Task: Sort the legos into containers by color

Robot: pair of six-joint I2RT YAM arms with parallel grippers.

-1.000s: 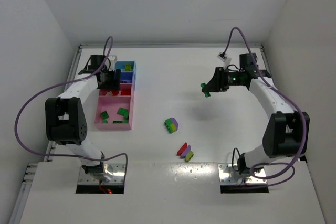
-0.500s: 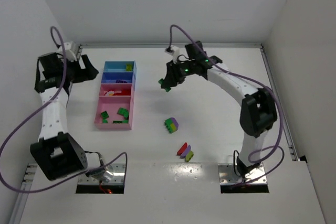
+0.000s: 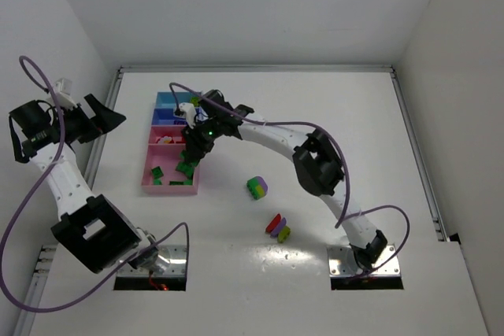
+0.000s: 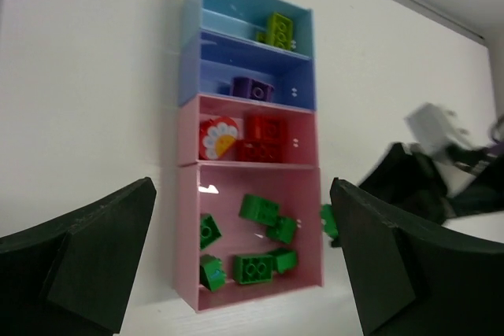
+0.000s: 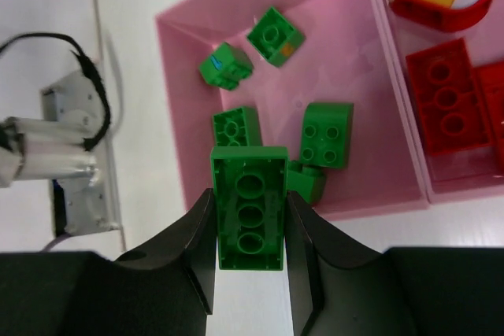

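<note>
My right gripper [image 5: 250, 230] is shut on a green lego [image 5: 250, 218], held over the near right rim of the largest pink tray [image 5: 181, 100]. In the top view this gripper [image 3: 191, 156] hangs at that tray's right edge [image 3: 195, 182]. Several green legos [image 5: 327, 135] lie in the tray. My left gripper [image 4: 244, 273] is open and empty, raised high and to the left of the trays [image 3: 104, 118]. In the left wrist view the light blue tray [image 4: 236, 5] holds a yellow-green lego [image 4: 278, 29], the darker blue one a purple lego [image 4: 252, 86], the small pink one red legos [image 4: 266, 138].
A white-petalled flower piece [image 4: 218, 137] lies with the red legos. A green-yellow-purple stacked block [image 3: 257, 187] and a red, a purple and a yellow-green brick [image 3: 278, 227] lie mid-table. The left arm's base plate and cable [image 5: 71, 139] sit near the tray's near end.
My right arm has swept from the right side across to the pink tray, carrying the green lego. My left arm has pulled away from the trays, up and to the left.
</note>
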